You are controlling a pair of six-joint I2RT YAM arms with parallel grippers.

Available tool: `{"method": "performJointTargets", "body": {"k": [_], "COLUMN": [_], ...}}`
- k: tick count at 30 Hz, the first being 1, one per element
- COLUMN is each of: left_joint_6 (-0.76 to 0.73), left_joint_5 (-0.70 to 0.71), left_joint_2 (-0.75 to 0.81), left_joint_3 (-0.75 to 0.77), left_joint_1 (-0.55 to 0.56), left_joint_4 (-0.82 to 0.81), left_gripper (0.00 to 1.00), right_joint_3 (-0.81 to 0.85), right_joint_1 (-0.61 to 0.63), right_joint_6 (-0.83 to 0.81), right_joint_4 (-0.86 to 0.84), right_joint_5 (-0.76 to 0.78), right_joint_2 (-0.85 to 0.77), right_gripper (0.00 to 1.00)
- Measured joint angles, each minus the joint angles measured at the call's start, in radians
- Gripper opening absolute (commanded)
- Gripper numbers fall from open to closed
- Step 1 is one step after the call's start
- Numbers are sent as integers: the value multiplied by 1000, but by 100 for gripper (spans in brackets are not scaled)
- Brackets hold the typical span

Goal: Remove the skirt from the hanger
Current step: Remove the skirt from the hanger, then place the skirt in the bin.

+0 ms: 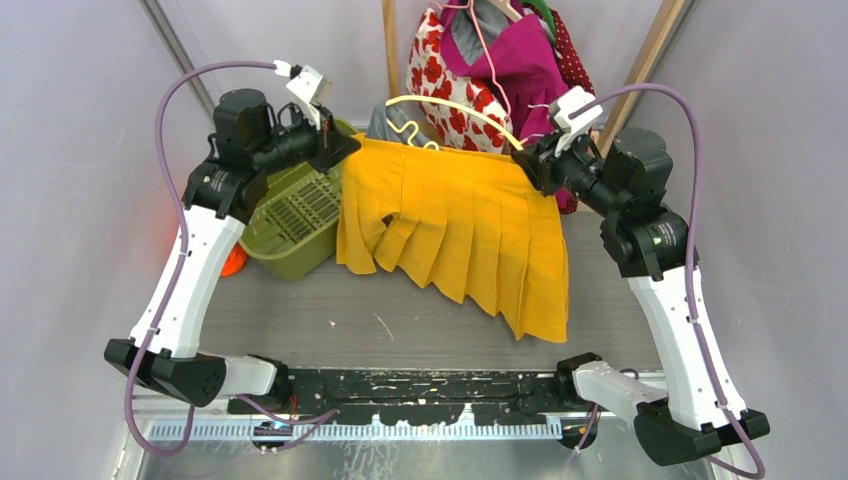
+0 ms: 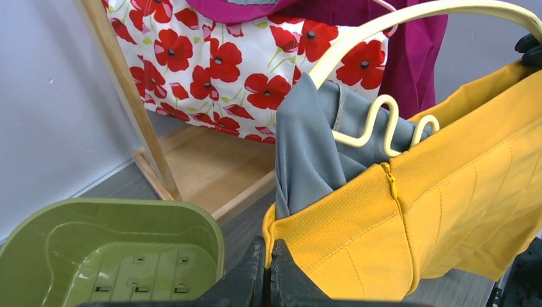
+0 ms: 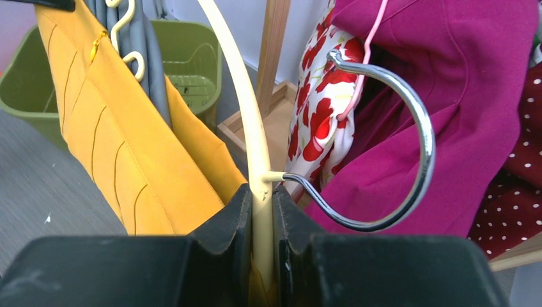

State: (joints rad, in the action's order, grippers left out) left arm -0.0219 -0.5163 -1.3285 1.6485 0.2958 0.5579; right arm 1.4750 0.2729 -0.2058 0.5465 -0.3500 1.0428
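The skirt (image 1: pixel 455 230) is yellow woven cloth, matt, with a fine texture visible in the weave. The grey cloth (image 2: pixel 307 153) inside its waistband is smoother and thinner. The hanger (image 3: pixel 246 109) is cream plastic, smooth, with a slight sheen. Its hook (image 3: pixel 425 137) is polished metal, glossy. The basket (image 2: pixel 128 206) is green plastic, glossy. The rack post (image 3: pixel 275 51) is bare wood, matt. The counter (image 1: pixel 330 310) has a grey grained surface, matt and scuffed. The left claw (image 2: pixel 267 256) and right claw (image 3: pixel 262 198) are black plastic, matt.
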Motion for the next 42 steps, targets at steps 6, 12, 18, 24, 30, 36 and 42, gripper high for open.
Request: {"method": "performJointTargets", "body": {"k": [6,12,18,24,30,36,42], "left_joint_6": [13,42,48,70,68,40,5], "left_joint_5": [0,-11,2,5,84,247,389], "left_joint_2": [0,3,37,32,33,8,-141], "left_joint_3": [1,10,-41,76,317,566,822], "left_joint_1": [-3,-13,-16,-18,-21,-23,-23], "left_joint_4": [-13,-13,-13,57,136,154,135], "left_gripper": [0,0,0,0,0,0,0], "right_joint_3": [3,40,95,98,129,129,122], "right_joint_1": [0,-9,-13,-14,-15,-15,-15], "right_joint_6": [48,138,170,224,262,265,257], "right_joint_4": [-48,-184,-266,-374,-435,-434,-407], "right_joint_5": [18,96,164,227,245,251,270], "right_joint_2": [0,24,31,31,50,48,37], "right_gripper": [1,1,1,1,1,1,1]}}
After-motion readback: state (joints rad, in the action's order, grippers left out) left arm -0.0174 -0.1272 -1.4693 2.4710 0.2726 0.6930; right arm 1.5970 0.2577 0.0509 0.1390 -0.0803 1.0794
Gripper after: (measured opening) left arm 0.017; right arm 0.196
